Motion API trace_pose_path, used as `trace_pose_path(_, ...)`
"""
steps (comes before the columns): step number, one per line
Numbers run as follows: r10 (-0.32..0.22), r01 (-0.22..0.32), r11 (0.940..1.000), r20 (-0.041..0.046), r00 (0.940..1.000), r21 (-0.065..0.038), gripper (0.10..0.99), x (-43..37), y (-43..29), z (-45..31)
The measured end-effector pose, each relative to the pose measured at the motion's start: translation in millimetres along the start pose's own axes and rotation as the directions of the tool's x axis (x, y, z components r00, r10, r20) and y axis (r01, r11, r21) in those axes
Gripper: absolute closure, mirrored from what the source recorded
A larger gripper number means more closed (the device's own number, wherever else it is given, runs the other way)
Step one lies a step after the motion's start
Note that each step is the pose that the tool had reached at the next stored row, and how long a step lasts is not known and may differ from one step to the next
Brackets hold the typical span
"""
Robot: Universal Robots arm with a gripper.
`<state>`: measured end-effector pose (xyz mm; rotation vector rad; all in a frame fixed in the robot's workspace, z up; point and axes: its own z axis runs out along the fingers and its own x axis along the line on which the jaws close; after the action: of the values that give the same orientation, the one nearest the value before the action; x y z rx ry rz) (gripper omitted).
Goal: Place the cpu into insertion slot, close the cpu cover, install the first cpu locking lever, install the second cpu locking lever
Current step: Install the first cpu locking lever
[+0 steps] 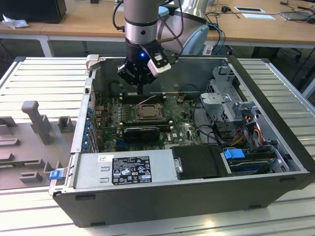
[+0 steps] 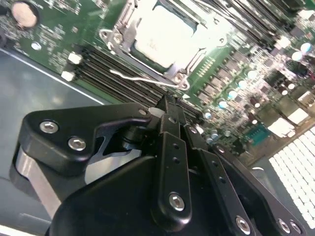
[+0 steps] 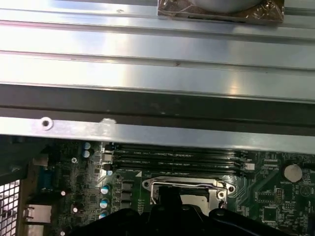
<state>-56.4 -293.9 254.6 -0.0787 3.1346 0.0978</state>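
The cpu (image 2: 165, 39) lay seated in its socket on the green motherboard (image 2: 246, 73), its pale metal top showing through the square opening of the cpu cover (image 2: 125, 29), which sat flat over it. In the exterior view the same socket (image 1: 146, 111) appeared near the middle of the board inside the open computer case (image 1: 275, 147), which rested on the ribbed metal worktop (image 1: 44, 78).

A thin wire locking lever (image 2: 142, 78) ran along the socket's edge on the side facing the gripper, between the socket and the black memory slots (image 2: 108, 73); whether it was hooked down could not be told.

The gripper (image 2: 167, 105) hovered just above the memory slots, beside the socket and not over it. Its fingers (image 2: 170, 128) were clenched together with nothing between them. The lever was the nearest part of the socket to the fingertips, its long axis lying across the line from the fingers to the cpu. In the exterior view the gripper (image 1: 141, 91) hung just behind the socket, toward the case's back wall.
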Motion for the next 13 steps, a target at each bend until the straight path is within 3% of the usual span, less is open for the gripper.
trace_pose_path(3,0.023,-0.023,0.9997,0.0016,0.9997,-0.001,0.98,-1.5,-0.1,0.6)
trace_pose_path(5,0.03,-0.03,0.999,0.0027,0.9995,-0.033,0.98,-1.8,-0.7,1.7)
trace_pose_path(7,0.033,-0.033,0.9983,0.0035,0.9994,-0.049,0.98,-3.1,-0.9,3.7)
trace_pose_path(10,0.035,-0.034,0.9982,0.0033,0.9994,-0.049,0.98,-10.2,-1.7,10.9)
trace_pose_path(13,0.034,-0.034,0.9982,0.0034,0.9994,-0.049,0.98,-12.4,-2.1,16.3)
